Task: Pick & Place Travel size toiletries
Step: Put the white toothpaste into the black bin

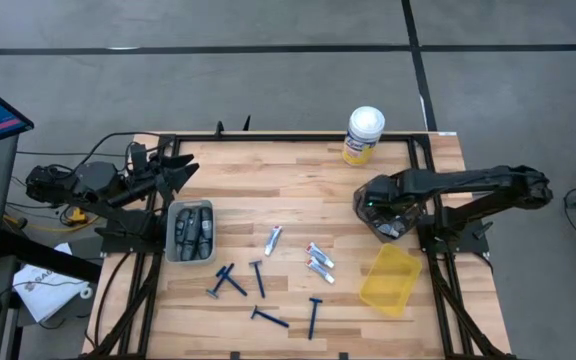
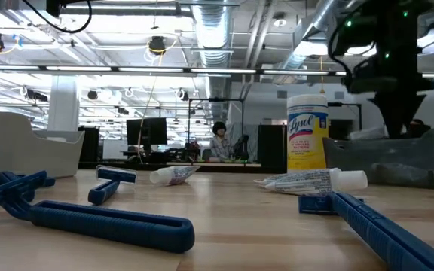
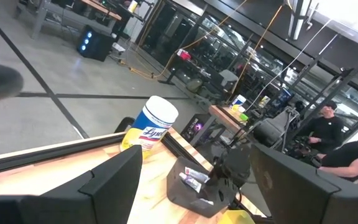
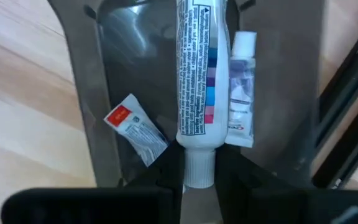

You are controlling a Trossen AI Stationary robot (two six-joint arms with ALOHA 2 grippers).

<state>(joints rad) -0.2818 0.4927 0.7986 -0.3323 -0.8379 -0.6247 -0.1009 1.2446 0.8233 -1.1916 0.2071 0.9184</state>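
My right gripper [image 4: 199, 186] hangs over a dark grey bin [image 1: 388, 222] at the table's right side, shut on a white tube with coloured stripes [image 4: 197, 81]. Two small tubes [image 4: 135, 132] [image 4: 241, 93] lie on the bin's floor. Three more tubes [image 1: 273, 240] [image 1: 319, 254] [image 1: 318, 268] lie flat mid-table. Several blue razors [image 1: 258, 276] lie toward the near edge. Dark grey bottles fill a light grey bin [image 1: 190, 232]. My left gripper [image 3: 201, 186] is open, raised over the table's far left corner. My right gripper holds the striped tube by its white cap end [image 4: 199, 169], pinched between the two fingers [image 4: 166, 186]. The fingers come from above, pointing down into the dark bin. The tube's body reaches away from the fingers, in line with them, over the bin floor; whether its far end rests there is out of frame.
A yellow canister with a white lid [image 1: 365, 135] stands at the far edge. A yellow bin [image 1: 390, 278] sits near the right edge, just nearer than the dark bin. Black frame rails run along the table's sides. People sit in the room beyond.
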